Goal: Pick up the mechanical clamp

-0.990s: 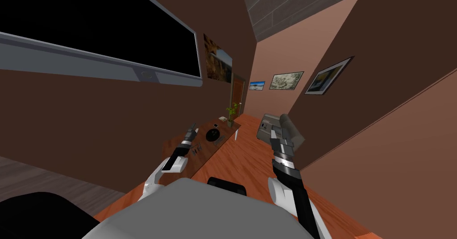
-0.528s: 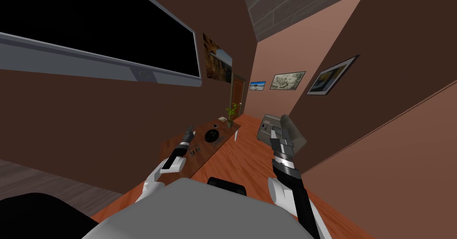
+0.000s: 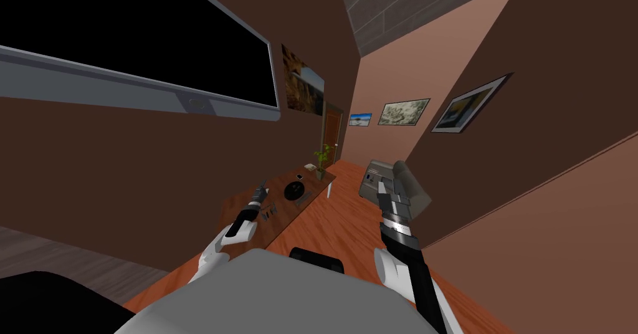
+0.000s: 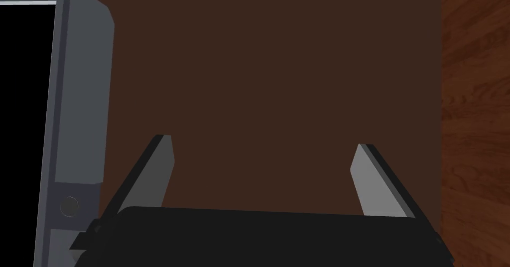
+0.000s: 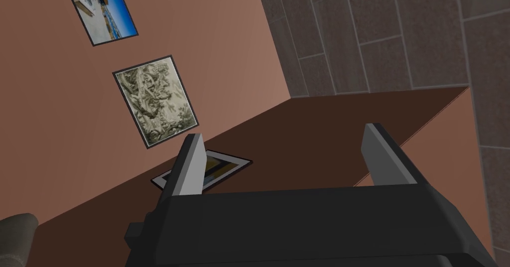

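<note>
The mechanical clamp (image 3: 269, 212) is a small dark thing lying on the near end of a long brown table (image 3: 283, 215) against the left wall. My left gripper (image 3: 261, 188) hovers just above and beyond the clamp, apart from it. In the left wrist view that gripper (image 4: 261, 152) is open with nothing between its fingers, and it faces the dark brown wall. My right gripper (image 3: 387, 191) is raised at the right, away from the table; its fingers (image 5: 191, 162) stand open and empty.
A black round object (image 3: 294, 190), a flat grey item (image 3: 303, 200), a potted plant (image 3: 322, 159) and small white items sit further along the table. A large black screen (image 3: 124, 43) hangs on the wall above. A grey armchair (image 3: 389, 181) stands right of the wooden floor (image 3: 336, 218).
My left arm has drawn slightly back and down over the table's near end, its gripper sinking closer to the clamp. The right arm has held still. The head view has shifted slightly.
</note>
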